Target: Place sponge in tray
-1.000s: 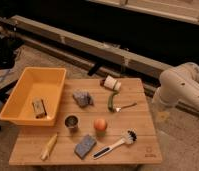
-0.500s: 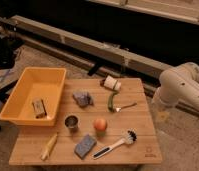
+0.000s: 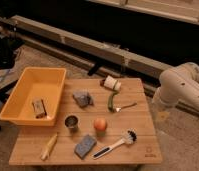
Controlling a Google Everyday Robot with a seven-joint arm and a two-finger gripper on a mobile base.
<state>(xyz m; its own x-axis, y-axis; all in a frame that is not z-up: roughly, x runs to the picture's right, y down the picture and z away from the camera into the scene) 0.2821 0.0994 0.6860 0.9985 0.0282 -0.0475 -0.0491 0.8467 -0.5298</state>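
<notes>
The sponge (image 3: 85, 145), a flat blue-grey pad, lies near the front edge of the wooden table (image 3: 138, 125), left of a dish brush. The tray (image 3: 24, 84), a large yellow-orange bin, stands on the table's left end and holds a small brown block (image 3: 39, 107). My white arm (image 3: 180, 87) is folded off the table's right side. The gripper (image 3: 161, 111) hangs below it beside the table's right edge, far from the sponge and the tray, open with nothing in it.
On the table are a lumpy grey wad (image 3: 83, 98), a metal cup (image 3: 71, 122), an orange fruit (image 3: 100, 123), a dish brush (image 3: 115, 144), a yellow item (image 3: 49, 146), a white roll (image 3: 112, 83), a green vegetable (image 3: 111, 101) and a fork (image 3: 125, 106).
</notes>
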